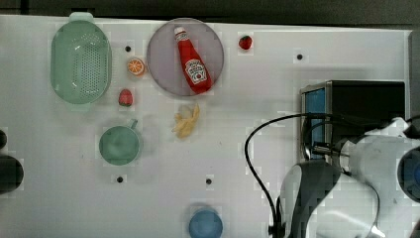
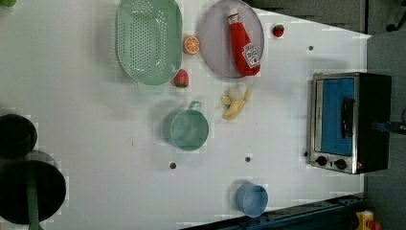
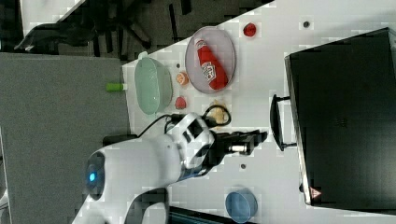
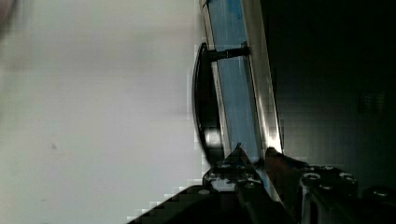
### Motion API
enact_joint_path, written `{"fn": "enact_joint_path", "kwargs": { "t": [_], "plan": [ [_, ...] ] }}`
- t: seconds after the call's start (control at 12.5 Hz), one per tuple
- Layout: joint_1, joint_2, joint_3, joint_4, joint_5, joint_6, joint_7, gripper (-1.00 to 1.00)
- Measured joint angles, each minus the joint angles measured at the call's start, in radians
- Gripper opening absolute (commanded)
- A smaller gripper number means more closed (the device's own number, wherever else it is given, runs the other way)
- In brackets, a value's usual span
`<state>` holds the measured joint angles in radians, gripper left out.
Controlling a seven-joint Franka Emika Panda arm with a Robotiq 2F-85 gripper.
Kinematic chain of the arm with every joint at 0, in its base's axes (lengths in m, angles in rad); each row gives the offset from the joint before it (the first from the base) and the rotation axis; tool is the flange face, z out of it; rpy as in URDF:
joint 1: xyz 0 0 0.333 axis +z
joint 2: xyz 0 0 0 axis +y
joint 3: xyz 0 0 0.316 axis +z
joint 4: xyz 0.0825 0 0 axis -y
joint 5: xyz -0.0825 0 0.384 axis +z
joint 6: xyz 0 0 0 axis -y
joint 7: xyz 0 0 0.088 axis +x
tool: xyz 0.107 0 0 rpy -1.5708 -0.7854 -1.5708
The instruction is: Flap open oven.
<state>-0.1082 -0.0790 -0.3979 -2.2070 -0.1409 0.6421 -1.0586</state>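
The white table spreads under me, with the oven at the left view's right edge, its blue door shut and upright. My gripper is in the air well above the door's top edge and the black bar handle. My fingers stand narrow, a small gap between them, and they do not pinch the door's rim. Farther off lie a green colander, a plate bearing a ketchup bottle, and a green mug.

Boxy black-topped oven, blue door shut.
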Motion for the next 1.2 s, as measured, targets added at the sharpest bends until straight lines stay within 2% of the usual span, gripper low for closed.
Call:
{"fn": "enact_joint_path", "kwargs": {
  "t": [0.48,1.2],
  "plan": [
    [-0.001,0.162,-0.023,-0.012,0.018,0.148,-0.07,-0.65],
    [0.005,0.214,-0.007,-0.018,0.019,0.19,-0.071,-0.65]
  ]
}}
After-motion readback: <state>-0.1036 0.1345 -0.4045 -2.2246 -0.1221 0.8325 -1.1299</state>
